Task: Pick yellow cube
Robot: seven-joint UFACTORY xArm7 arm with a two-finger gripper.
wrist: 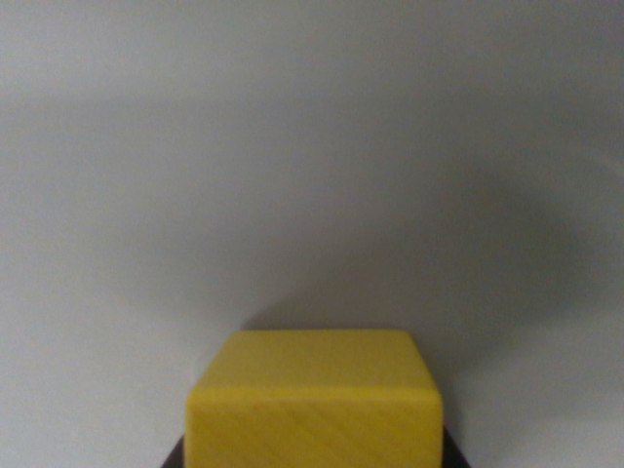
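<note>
The yellow cube (pixel 314 400) fills the bottom middle of the wrist view, very close to the camera, with its top face and wood-grained front face showing. Only two dark slivers of my gripper (pixel 312 460) show, at the bottom edge. One finger (pixel 175 458) lies flush against the cube's left side and the other lies flush against its right side. The gripper is shut on the cube. The cube's lower part and the rest of the fingers are cut off by the frame.
A plain white surface (pixel 312 146) spreads behind and around the cube. A soft grey shadow (pixel 468 263) falls across it to the wrist view's right and just behind the cube.
</note>
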